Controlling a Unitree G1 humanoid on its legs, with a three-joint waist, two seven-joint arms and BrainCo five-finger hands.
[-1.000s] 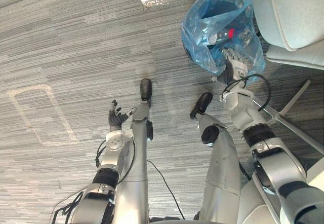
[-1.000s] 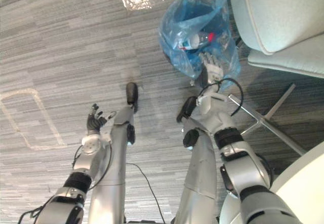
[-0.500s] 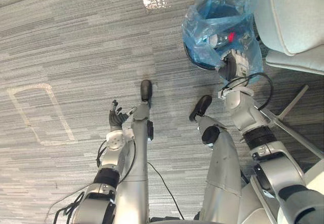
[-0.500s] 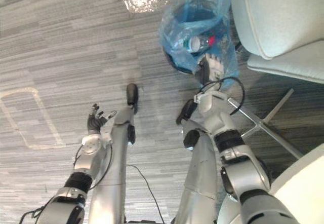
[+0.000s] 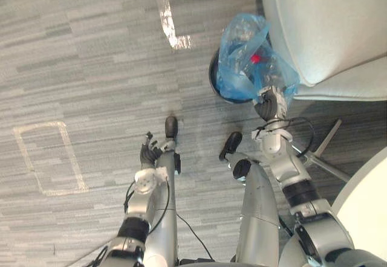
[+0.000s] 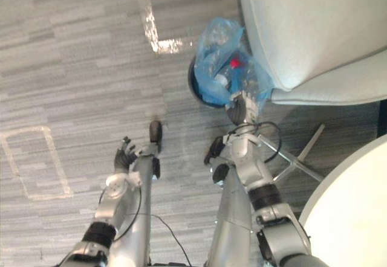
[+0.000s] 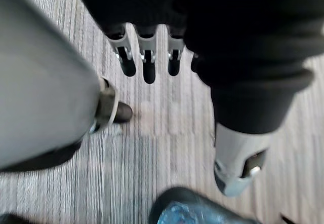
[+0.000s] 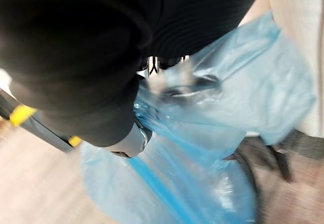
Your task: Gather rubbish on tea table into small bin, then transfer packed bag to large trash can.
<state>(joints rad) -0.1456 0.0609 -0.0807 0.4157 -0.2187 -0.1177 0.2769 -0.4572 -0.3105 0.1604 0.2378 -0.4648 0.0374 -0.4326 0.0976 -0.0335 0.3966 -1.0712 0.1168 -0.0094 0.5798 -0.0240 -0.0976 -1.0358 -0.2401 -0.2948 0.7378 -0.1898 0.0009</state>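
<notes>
Down on striped grey carpet [image 5: 91,67], just beside a pale grey upholstered chair [image 5: 326,25]: a small round black bin [image 5: 213,77] lined with a crinkled translucent blue plastic bag [image 5: 242,67]. Inside the bag, a clear bottle with a red cap [image 5: 254,58]. Against the bag's near edge, the right hand [image 5: 269,106], ribbed cover uppermost; it grips the plastic. Well apart, the left hand [image 5: 149,155], loosely spread, holding nothing.

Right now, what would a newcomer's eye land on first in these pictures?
The bright blue bag, stuffed with rubbish including something red, stands out in the dark small bin on the grey carpet, beside a pale chair. The right hand is against the bag's near side. The left hand hangs over bare carpet with relaxed fingers.
</notes>
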